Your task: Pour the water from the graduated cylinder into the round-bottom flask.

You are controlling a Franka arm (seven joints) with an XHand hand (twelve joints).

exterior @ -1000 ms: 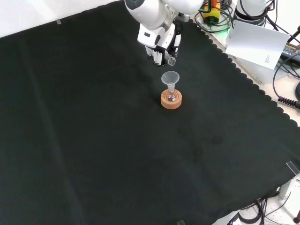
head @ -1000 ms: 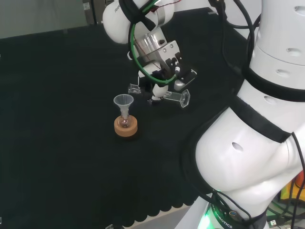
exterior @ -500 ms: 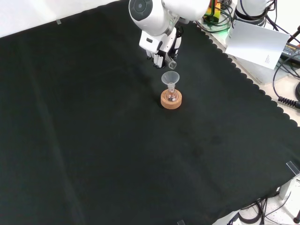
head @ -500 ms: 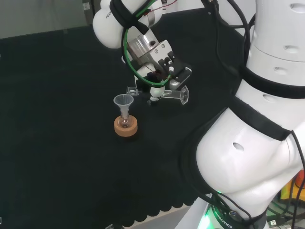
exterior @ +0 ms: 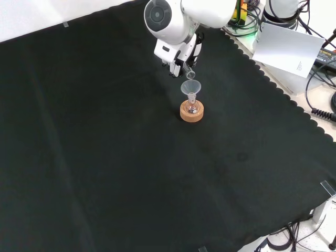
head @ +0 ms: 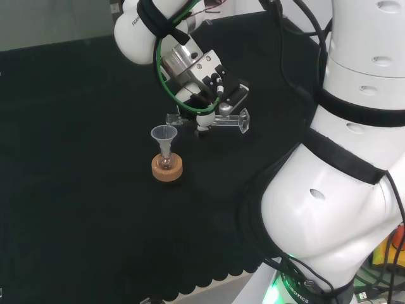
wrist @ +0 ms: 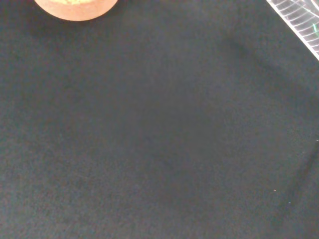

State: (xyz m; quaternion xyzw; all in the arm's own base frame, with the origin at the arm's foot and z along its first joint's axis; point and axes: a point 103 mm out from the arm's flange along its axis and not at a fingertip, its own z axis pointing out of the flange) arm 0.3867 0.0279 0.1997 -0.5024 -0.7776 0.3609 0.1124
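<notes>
Hand (head: 204, 104), fingers curled round the graduated cylinder (head: 215, 120), holds it nearly level at upper centre of the head view, mouth just right of the funnel (head: 164, 133) in the round-bottom flask (head: 166, 162) on its cork ring (head: 167, 169). Judgement: bring the lip over the funnel's middle, then tip slowly. Versus one second ago, hand and cylinder sit further left and closer to the funnel.

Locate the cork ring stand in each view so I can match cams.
Head view: cork ring stand left of centre, below and left of the robot hand.
Front view: stand upper centre, just below the robot hand.
Wrist view: stand's edge at the frame border.
Shared landmark: funnel above the stand.
</notes>
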